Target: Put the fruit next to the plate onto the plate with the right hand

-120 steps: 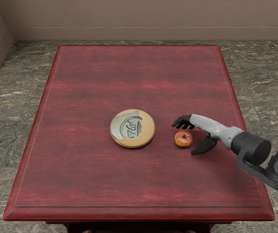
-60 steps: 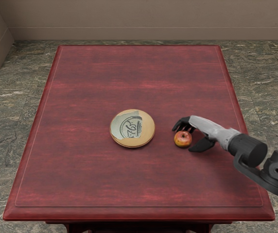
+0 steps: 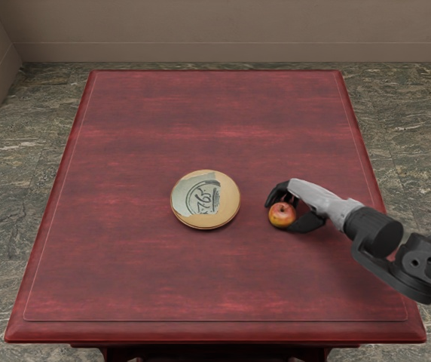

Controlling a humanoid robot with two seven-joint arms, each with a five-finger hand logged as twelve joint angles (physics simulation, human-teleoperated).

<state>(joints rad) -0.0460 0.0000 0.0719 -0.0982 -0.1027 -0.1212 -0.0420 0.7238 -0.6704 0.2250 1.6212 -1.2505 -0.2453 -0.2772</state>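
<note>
Now | red wooden table (image 3: 200, 113) | marble floor (image 3: 411, 98) | right hand (image 3: 300, 197) clasping apple (image 3: 279, 216) beside plate (image 3: 232, 200)

We see a small red-and-yellow apple (image 3: 281, 216) just right of frame centre, near but apart from a round, gold-rimmed plate (image 3: 178, 200) lying flat at centre.

Evenly lit, sharp simulator render; only faint, soft shadows under objects.
</note>
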